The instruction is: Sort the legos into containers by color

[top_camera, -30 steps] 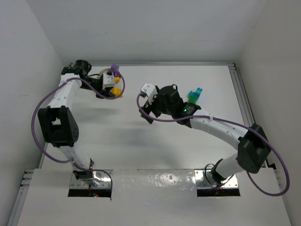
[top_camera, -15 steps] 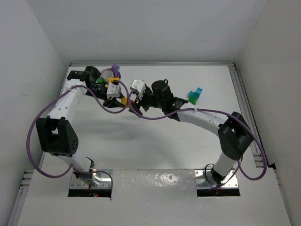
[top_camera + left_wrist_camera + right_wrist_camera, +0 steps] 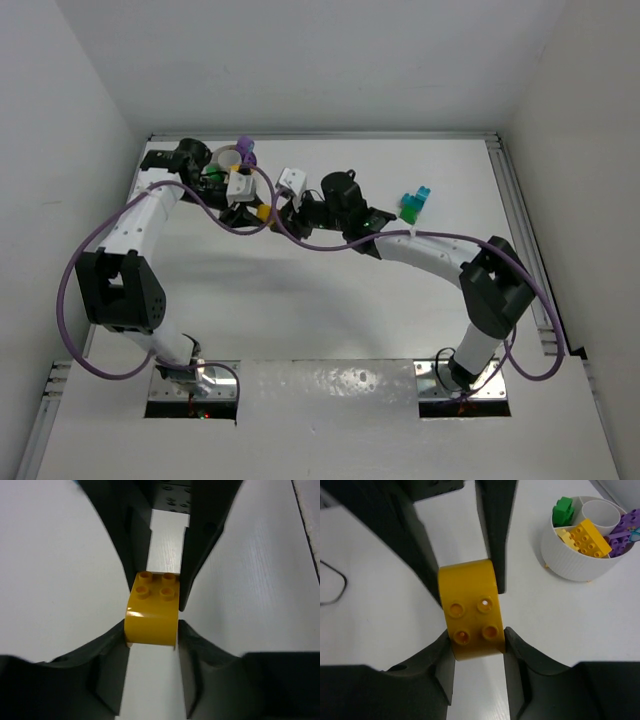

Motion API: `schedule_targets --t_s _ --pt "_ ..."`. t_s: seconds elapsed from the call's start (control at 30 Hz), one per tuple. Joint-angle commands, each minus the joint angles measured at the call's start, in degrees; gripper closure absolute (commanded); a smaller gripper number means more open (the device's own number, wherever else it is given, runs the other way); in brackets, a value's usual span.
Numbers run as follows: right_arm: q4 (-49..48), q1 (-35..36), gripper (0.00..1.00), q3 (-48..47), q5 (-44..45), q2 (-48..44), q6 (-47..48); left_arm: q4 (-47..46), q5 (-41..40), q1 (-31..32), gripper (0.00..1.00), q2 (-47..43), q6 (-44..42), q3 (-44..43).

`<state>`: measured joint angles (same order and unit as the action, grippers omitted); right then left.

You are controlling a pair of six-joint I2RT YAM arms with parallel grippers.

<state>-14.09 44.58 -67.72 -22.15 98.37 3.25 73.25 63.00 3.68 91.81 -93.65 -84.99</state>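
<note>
Both claws clamp the same small orange-yellow plastic brick (image 3: 152,615) with four studs and a rounded end. The left gripper (image 3: 152,626) pinches it across its sides, and the right gripper (image 3: 476,633) has its fingers pressed against the brick's flanks from the opposite direction. This looks like a hand-over in mid-air above the white table (image 3: 330,300), toward its far-left corner. To do it well, only one claw should let go, and it should do so before either arm moves, since pulling while both grip could twist the brick out or drag the arms against each other. The releasing fingers should spread fully and back straight away along their own axis, so the brick is not nudged in the other's hold. Just beside the meeting point stands the round white ribbed plastic bowl (image 3: 575,565), split by white dividers around a hollow central post (image 3: 601,512). One section holds a green brick (image 3: 563,510), the next a pale yellow brick (image 3: 566,536) touching an orange studded brick (image 3: 590,537), and another holds purple bricks (image 3: 625,530). By colour, the held brick seems to belong with the orange and yellow ones. A teal brick (image 3: 421,194) and another green one (image 3: 410,211) lie touching toward the table's far-right corner, not yet sorted.
</note>
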Motion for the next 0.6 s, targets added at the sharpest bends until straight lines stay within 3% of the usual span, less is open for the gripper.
schedule_targets --t_s 0.0,0.03,0.1,0.27,0.33,0.37,0.4,0.47,0.5,0.57 --pt "-10.3 -0.5 1.00 2.1 3.2 -2.9 -6.6 -7.8 1.6 0.9 0.56 -1.4 11.7 -0.6" --pt "-11.1 -0.5 1.00 3.0 4.6 -3.4 -6.6 -11.0 0.2 0.9 0.25 -1.3 16.5 -0.6" --pt "-10.5 -0.9 1.00 6.4 8.9 -4.8 -5.9 -20.2 -7.0 0.5 0.00 -1.0 28.9 -1.2" --pt "-8.5 -4.1 1.00 10.9 15.3 -6.9 -9.3 -31.1 -9.4 -6.0 0.00 0.9 41.9 -4.3" --pt "-8.6 -6.1 1.00 14.0 16.5 -8.4 -11.4 -35.1 -11.3 -8.0 0.12 3.4 48.1 -6.1" --pt "-8.4 -6.3 1.00 14.8 17.0 -9.0 -11.3 -35.5 -13.8 -8.3 0.24 4.6 48.6 -8.2" --pt "-7.5 -6.4 1.00 15.6 17.7 -10.0 -10.1 -35.8 -17.1 -8.3 0.56 7.1 48.7 -9.4" --pt "-6.4 -6.4 1.00 16.7 17.8 -10.7 -9.8 -35.6 -25.2 -8.0 0.80 10.3 50.0 -13.2" --pt "-5.9 -6.4 1.00 16.9 17.7 -11.0 -10.1 -34.5 -27.3 -8.0 0.82 12.1 50.1 -15.0" --pt "-4.7 -6.4 1.00 17.5 16.7 -11.6 -10.2 -30.9 -31.7 -8.1 0.72 17.1 49.5 -20.0"
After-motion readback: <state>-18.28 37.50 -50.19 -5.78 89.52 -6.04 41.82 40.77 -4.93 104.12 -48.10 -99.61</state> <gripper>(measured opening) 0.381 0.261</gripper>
